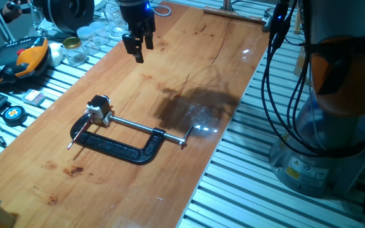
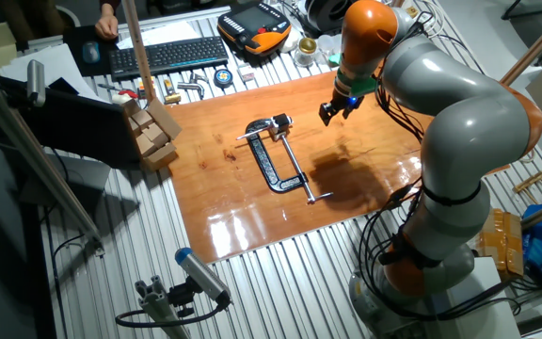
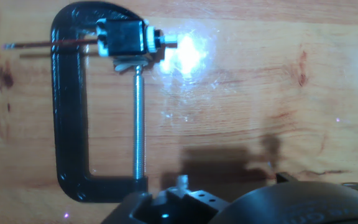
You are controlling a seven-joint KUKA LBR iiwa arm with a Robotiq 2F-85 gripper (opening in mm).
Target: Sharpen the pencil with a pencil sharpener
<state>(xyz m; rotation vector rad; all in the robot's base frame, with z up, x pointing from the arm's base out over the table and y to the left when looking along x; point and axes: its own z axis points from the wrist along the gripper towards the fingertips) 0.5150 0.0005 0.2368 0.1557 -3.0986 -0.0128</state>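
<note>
Pencil [image 1: 76, 134] and sharpener [image 1: 98, 111]: held in clamp [image 1: 120, 147] mid-desk [image 1: 189, 69]. Hand [image 1: 138, 45]: raised, empty, fingers parted, well apart toward desk's far edge.

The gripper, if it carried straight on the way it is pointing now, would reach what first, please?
Most likely bare table. The gripper points down, and the clamp with the sharpener lies well off to the side, though depth is hard to judge.

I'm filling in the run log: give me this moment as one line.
gripper: raised, holding nothing | pencil: stuck in pencil sharpener | sharpener: held in C-clamp on table | phase: no contact
</note>
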